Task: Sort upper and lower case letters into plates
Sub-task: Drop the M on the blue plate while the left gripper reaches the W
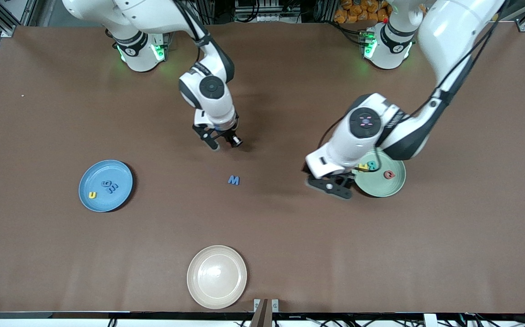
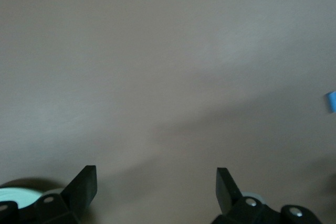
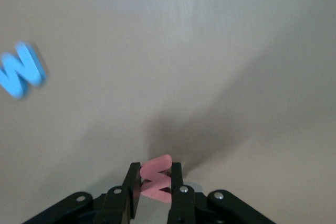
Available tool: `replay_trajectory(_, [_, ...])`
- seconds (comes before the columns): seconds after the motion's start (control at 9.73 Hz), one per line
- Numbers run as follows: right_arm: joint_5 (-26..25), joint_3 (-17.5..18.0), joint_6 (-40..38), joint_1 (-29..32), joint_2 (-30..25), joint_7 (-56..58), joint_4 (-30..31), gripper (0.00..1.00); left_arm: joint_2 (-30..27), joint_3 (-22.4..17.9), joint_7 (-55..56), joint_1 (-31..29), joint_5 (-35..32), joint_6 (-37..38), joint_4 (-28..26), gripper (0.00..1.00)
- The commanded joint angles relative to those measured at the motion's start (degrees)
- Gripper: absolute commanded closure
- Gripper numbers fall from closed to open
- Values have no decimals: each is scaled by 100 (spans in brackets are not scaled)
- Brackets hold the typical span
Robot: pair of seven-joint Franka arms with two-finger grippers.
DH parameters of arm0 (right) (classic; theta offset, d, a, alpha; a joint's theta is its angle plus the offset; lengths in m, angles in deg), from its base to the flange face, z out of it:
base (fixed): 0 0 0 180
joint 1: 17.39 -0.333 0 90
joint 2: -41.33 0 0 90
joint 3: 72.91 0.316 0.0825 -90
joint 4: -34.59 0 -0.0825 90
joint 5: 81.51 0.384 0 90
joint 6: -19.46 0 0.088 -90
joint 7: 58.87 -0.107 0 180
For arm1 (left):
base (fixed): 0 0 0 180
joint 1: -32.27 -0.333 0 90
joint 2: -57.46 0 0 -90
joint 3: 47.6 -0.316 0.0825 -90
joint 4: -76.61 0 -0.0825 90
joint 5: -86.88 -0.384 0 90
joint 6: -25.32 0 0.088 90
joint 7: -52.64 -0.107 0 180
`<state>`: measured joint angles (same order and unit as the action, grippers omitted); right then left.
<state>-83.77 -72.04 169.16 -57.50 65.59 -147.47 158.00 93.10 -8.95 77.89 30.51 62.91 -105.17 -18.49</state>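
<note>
My right gripper [image 1: 216,143] hangs over the bare table, nearer the robots than a blue letter M [image 1: 233,180]. In the right wrist view it [image 3: 156,169] is shut on a pink zigzag letter [image 3: 157,182], with the blue M [image 3: 21,69] off to one side. My left gripper [image 1: 330,186] is open and empty, well above the table beside the mint green plate [image 1: 380,188]; in the left wrist view [image 2: 156,174] nothing lies between its fingers. The mint plate holds a green R [image 1: 372,165], a yellow letter [image 1: 363,167] and a red Q [image 1: 388,174]. The blue plate [image 1: 85,177] holds a yellow u [image 1: 92,195] and two blue letters [image 1: 109,186].
A cream-white plate [image 1: 217,276] with nothing in it sits near the table edge closest to the front camera. The left arm's wrist overhangs part of the mint plate. The mint plate's rim [image 2: 16,195] and the edge of a blue letter [image 2: 331,102] show in the left wrist view.
</note>
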Motion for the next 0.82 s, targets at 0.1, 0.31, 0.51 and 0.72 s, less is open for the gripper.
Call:
replay_trajectory(0.1, [-143,45,-809,1231,-527,1779,-36,100,364,-1083,392,1183,68,-37,659,0])
replay_trajectory(0.31, [-518,-112,-1424,1724,-572,2677,-256,100,521,-1210,709,1336,94,-352,703,0])
replay_trajectory(0.51, [-1214,-377,-1479,2225,-590,3476,-248,100,741,-1219,1173,1397,86,-827,747,0])
replay_trajectory(0.72, [-1233,-377,-1479,3014,-660,4819,-256,100,1074,-1419,1516,1782,59,-1144,1026,0])
